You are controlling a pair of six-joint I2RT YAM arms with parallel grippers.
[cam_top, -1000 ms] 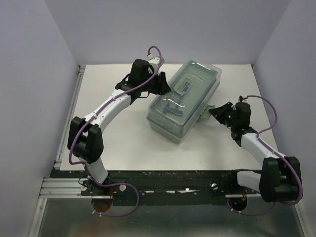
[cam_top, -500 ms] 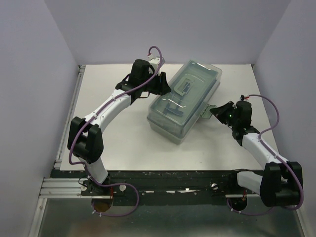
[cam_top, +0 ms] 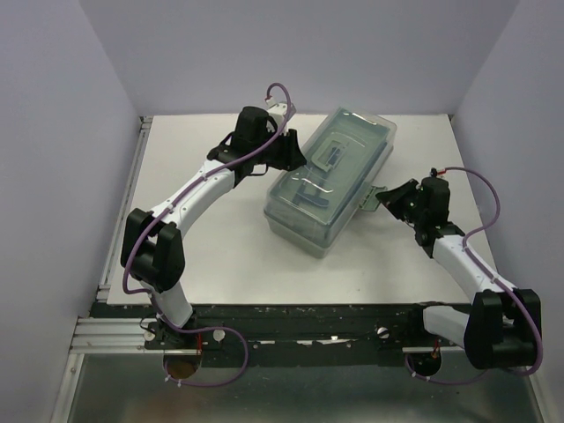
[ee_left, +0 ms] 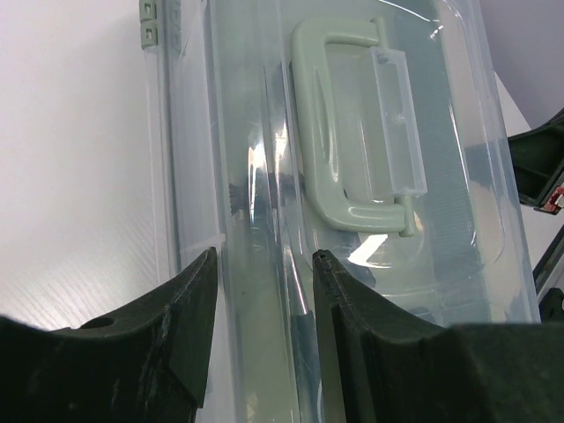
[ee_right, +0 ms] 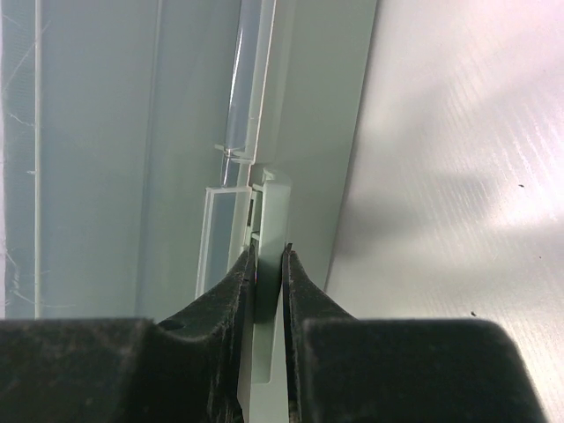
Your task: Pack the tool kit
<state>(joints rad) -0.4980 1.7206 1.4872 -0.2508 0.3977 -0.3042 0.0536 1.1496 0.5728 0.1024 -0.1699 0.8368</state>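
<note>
Right wrist: right claw (ee_right: 267, 257) pinches the latch (ee_right: 270, 207) of the toolbox (ee_right: 106, 132).

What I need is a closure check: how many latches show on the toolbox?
1: a green latch on the toolbox's long side, pinched by the right gripper; others may be hidden.

Toolbox (cam_top: 328, 181) blocks ctr; table (cam_top: 220, 256) near-left open.
</note>
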